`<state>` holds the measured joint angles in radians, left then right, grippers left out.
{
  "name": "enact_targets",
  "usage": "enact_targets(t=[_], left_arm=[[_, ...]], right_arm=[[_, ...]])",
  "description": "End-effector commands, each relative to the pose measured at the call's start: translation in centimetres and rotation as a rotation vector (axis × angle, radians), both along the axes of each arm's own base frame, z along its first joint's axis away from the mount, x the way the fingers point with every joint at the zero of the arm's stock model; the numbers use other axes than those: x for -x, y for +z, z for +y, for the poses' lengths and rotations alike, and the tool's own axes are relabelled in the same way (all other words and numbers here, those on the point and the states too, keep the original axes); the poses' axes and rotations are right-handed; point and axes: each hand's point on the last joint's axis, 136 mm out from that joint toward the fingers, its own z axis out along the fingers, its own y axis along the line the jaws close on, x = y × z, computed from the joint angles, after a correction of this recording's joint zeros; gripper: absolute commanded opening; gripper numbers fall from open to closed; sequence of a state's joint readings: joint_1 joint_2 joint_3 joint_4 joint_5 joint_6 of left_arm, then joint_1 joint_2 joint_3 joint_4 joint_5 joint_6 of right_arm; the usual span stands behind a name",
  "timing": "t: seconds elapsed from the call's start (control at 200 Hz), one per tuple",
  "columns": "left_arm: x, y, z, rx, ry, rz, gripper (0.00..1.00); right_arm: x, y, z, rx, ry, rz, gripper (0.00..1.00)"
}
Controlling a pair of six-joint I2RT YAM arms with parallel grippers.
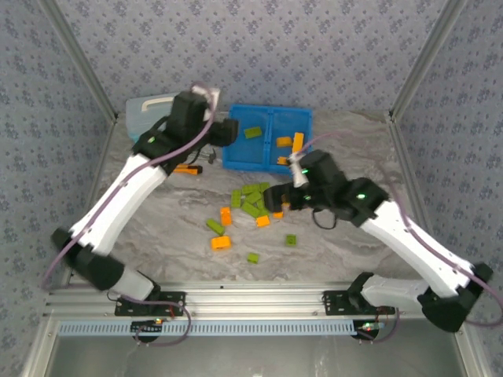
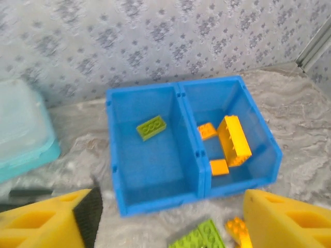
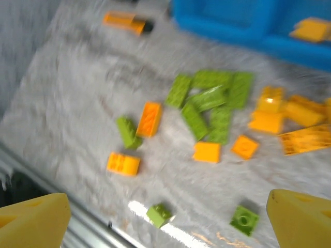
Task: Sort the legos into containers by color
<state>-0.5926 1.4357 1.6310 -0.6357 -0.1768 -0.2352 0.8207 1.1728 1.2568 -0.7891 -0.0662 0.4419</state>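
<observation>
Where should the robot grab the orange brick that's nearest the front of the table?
Come straight down from above and pinch the orange brick across its narrow width, on its two long sides. It lies flat, apart from the other bricks, with bare table beside both long sides, so there is likely room to close on it.

Loose legos (image 1: 253, 206) lie before the bin (image 1: 238, 151) (one brick (image 1: 252, 133) in its left compartment, several in its right).
</observation>
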Motion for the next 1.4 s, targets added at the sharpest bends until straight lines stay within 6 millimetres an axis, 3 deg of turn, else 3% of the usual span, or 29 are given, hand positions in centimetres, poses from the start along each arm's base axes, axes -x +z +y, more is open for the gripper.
enact_targets(t=[0.0, 0.085, 0.145, 0.275, 0.61, 0.744, 0.819, 0.934, 1.044, 1.129, 1.269, 1.394], left_arm=[[3.6, -6.1, 4.8, -0.113, 0.060, 0.146, 0.89], [6.7, -8.4, 8.5, -0.107, 0.131, 0.211, 0.99], [8.6, -9.6, 10.4, -0.085, 0.182, 0.248, 0.99], [11.1, -10.7, 12.5, -0.031, 0.244, 0.265, 0.99], [11.6, -11.2, 12.8, -0.008, 0.242, 0.251, 0.99], [11.7, -11.0, 12.7, -0.014, 0.230, 0.243, 0.99], [11.7, -11.0, 12.9, -0.018, 0.232, 0.238, 0.99], [11.8, -11.4, 12.9, -0.020, 0.228, 0.242, 0.99], [11.8, -11.8, 12.6, -0.009, 0.225, 0.253, 0.99], [11.7, -11.9, 12.5, -0.001, 0.224, 0.255, 0.99], [11.6, -11.9, 12.0, 0.010, 0.206, 0.260, 0.99], [11.4, -11.8, 10.8, 0.040, 0.151, 0.272, 0.99]], right_arm=[[1.8, -3.5, 5.2, 0.082, 0.203, -0.030, 1.00], [2.0, -7.4, 8.0, 0.185, 0.238, -0.024, 1.00], [1.6, -9.6, 9.1, 0.239, 0.199, 0.022, 1.00], [1.8, -14.1, 12.2, 0.286, 0.150, 0.116, 1.00], [3.4, -20.7, 17.8, 0.297, 0.130, 0.268, 1.00], [2.8, -22.9, 17.1, 0.390, 0.066, 0.273, 1.00], [2.5, -23.6, 17.1, 0.409, 0.061, 0.260, 0.95], [2.2, -24.2, 16.7, 0.446, 0.052, 0.251, 0.77], [2.2, -23.6, 16.3, 0.447, 0.047, 0.236, 0.60], [2.3, -21.2, 16.1, 0.408, 0.049, 0.196, 0.54], [1.3, -14.1, 14.0, 0.320, 0.006, 0.090, 0.53], [-2.3, -7.9, 9.9, 0.286, -0.076, -0.045, 0.54]])
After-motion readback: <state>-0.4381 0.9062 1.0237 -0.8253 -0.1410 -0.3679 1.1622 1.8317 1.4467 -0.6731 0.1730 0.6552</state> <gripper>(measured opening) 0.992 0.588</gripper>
